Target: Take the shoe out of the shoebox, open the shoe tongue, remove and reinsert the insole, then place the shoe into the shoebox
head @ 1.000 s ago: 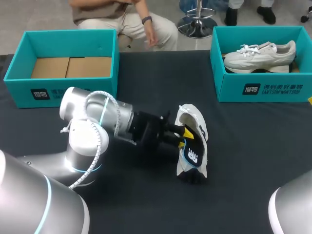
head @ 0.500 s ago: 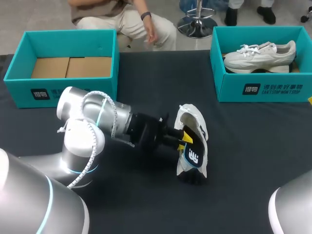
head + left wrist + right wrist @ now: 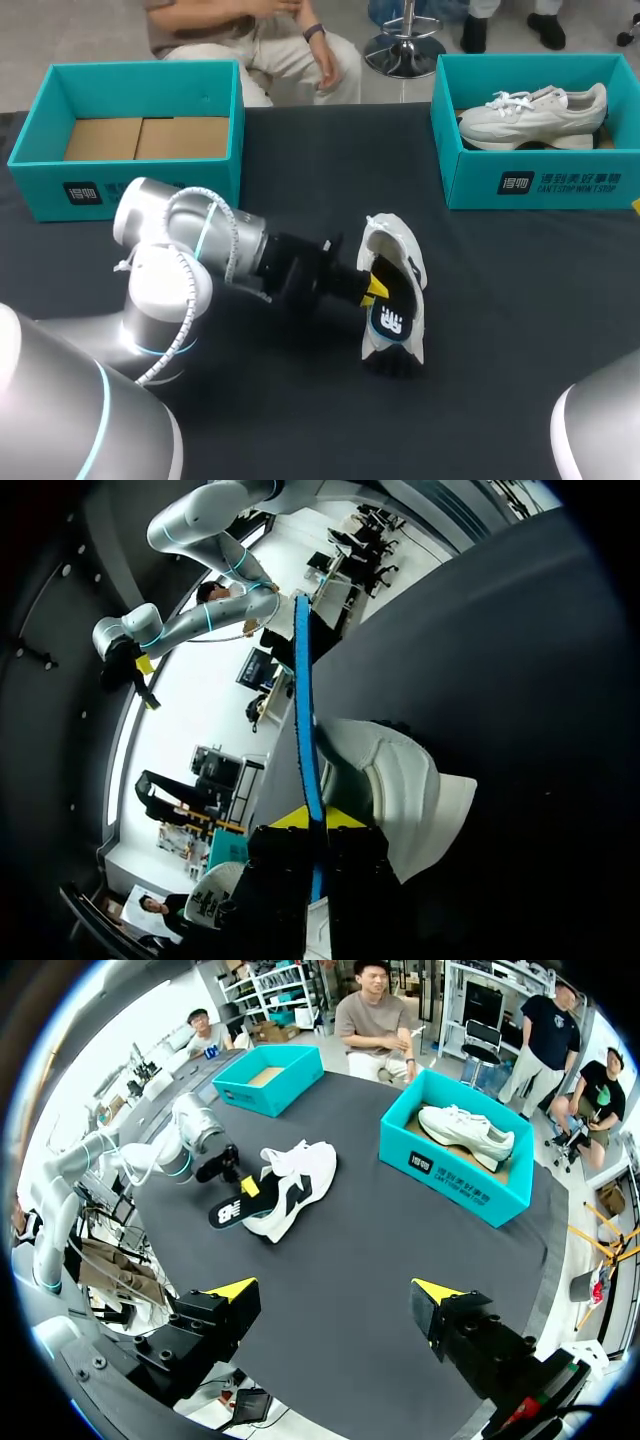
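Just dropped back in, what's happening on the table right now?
The left claw is shut on the black insole, which sticks partly out of the white shoe lying on the dark table. The right claw is open, well away from the shoe, holding nothing. The left shoebox has only cardboard in it; the right shoebox holds another white shoe. Whether the insole is coming out or going back in cannot be told.

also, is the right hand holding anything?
No, the right hand is open, with only bare table showing between its fingers.
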### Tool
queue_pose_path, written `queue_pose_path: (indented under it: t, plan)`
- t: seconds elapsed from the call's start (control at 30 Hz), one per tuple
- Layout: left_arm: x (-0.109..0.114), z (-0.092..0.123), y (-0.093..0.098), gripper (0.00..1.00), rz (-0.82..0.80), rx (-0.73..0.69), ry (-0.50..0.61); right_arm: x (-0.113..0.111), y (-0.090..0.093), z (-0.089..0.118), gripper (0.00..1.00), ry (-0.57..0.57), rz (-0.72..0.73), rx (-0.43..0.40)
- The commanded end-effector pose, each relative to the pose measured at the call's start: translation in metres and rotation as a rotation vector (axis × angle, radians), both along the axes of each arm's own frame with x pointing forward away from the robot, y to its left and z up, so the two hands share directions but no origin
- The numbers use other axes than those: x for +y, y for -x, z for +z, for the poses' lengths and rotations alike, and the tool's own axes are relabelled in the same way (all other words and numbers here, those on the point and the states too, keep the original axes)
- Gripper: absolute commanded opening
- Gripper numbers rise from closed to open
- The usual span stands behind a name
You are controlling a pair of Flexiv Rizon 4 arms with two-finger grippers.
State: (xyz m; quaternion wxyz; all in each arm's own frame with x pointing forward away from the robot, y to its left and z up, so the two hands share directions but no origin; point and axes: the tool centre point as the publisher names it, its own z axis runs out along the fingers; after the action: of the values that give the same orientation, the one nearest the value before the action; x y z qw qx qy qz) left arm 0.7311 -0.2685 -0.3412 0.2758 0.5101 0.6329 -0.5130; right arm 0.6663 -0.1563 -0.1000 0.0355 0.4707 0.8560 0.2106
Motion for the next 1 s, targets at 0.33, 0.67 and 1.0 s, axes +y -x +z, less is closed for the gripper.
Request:
queue_pose_path:
  t: [0.33,0.67,1.0]
  plan:
    - [-0.012,-0.010,-0.019,0.00,0.012,-0.028,-0.035,0.000,-0.003,0.000,1.00,0.002,0.001,0.006]
    - [-0.009,-0.006,-0.012,0.00,0.007,-0.027,-0.036,0.000,-0.003,0.000,1.00,0.002,0.001,0.006]
    - [-0.002,0.001,-0.003,0.09,0.002,-0.028,-0.027,0.000,-0.003,0.000,1.00,0.002,0.001,0.006]
